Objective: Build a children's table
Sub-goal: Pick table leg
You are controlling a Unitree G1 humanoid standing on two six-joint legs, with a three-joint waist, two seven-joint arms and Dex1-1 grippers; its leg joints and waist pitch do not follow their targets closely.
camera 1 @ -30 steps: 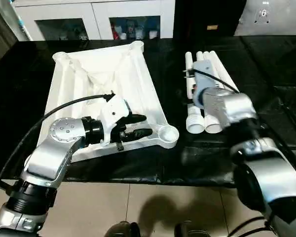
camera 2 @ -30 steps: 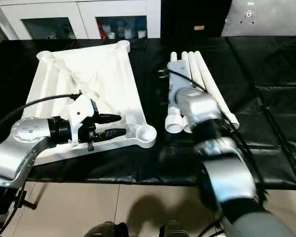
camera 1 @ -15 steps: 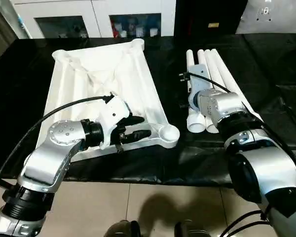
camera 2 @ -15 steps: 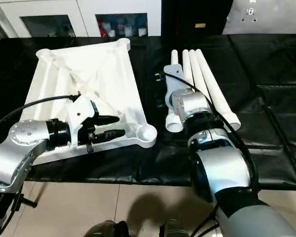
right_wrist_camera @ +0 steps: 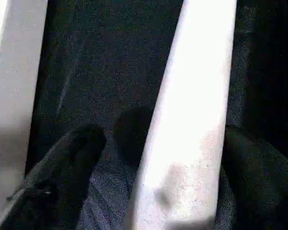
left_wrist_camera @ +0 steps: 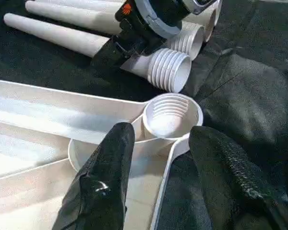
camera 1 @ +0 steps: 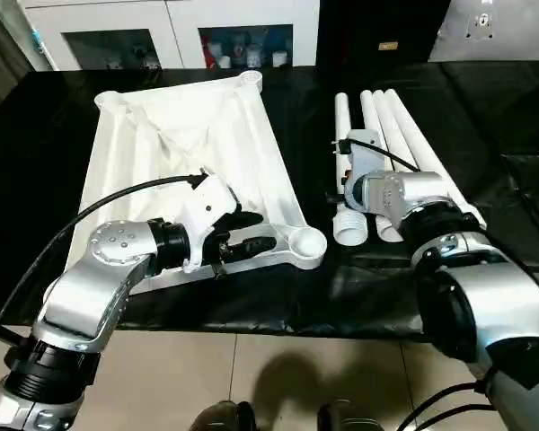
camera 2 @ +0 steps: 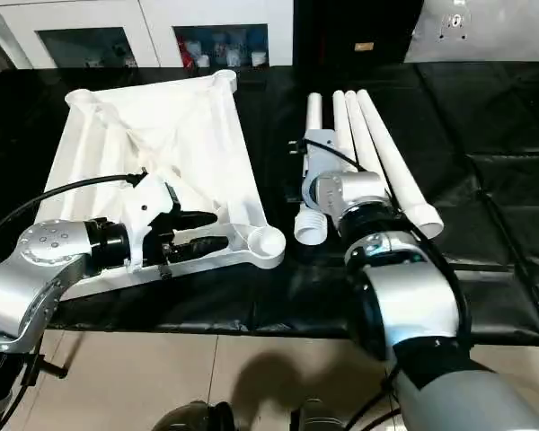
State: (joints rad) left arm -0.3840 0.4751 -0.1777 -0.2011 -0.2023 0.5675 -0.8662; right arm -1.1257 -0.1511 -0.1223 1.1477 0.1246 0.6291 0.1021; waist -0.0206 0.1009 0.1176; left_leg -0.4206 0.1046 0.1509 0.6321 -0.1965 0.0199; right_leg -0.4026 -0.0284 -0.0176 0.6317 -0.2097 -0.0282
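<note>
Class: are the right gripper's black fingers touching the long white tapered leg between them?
Touching on one side. The right wrist view shows the right-hand black finger against the white tapered leg.

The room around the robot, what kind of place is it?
Probably an indoor lab or test room: a worktable draped in black cloth, white glass-door cabinets along the back wall, and a tiled floor.

Both forearms are silver, rounded metal housings with black joint rings. A black cable loops to the white left wrist block. Fingers are black.
</note>
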